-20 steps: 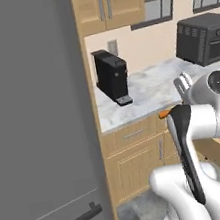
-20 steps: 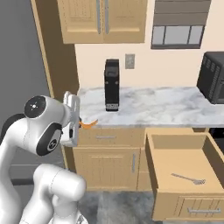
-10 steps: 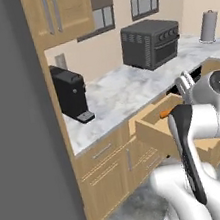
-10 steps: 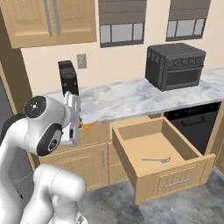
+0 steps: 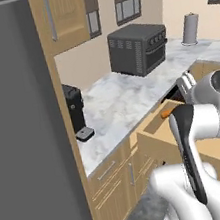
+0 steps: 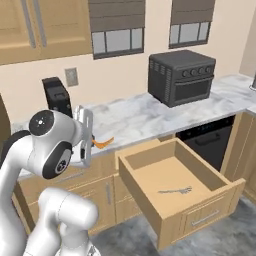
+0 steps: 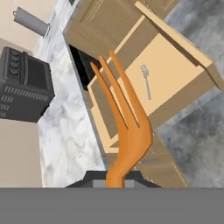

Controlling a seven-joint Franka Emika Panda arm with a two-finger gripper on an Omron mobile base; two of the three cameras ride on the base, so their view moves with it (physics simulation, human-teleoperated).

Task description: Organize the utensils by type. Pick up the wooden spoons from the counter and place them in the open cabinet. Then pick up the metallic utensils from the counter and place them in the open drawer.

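The whole picture has slid sideways since a second ago: the base has turned to the right, so the camera moved, not the things. The grey fridge [image 5: 18, 127] that loomed beside the arm now sits at the far left, and the open drawer [image 6: 150, 172], earlier off to one side, lies just ahead of the robot. Judging from this, the carry is not yet over and the turn to the right goes on past the drawer.

The hand [image 7: 116, 177] is pressed together, pinching the handle end of an orange fork [image 7: 127, 127], held beside the arm's upper joint, above the edge of the surface [image 6: 130, 117] and not yet over the drawer. The fork is smooth and matte, with three long tapering tines fanning from a curved neck — its colour looks more like plastic than steel.

The drawer is a wide, shallow box of pale wood with a plain tan floor. On that floor already lies a slim silver-grey fork [image 6: 175, 190], thin and much smaller-looking than the orange one. The surface is white stone veined with grey, glossy and flat. On it stand a boxy black toaster oven [image 6: 181, 76] and a tall black coffee machine [image 6: 56, 96]. No wooden spoons can be made out on it.
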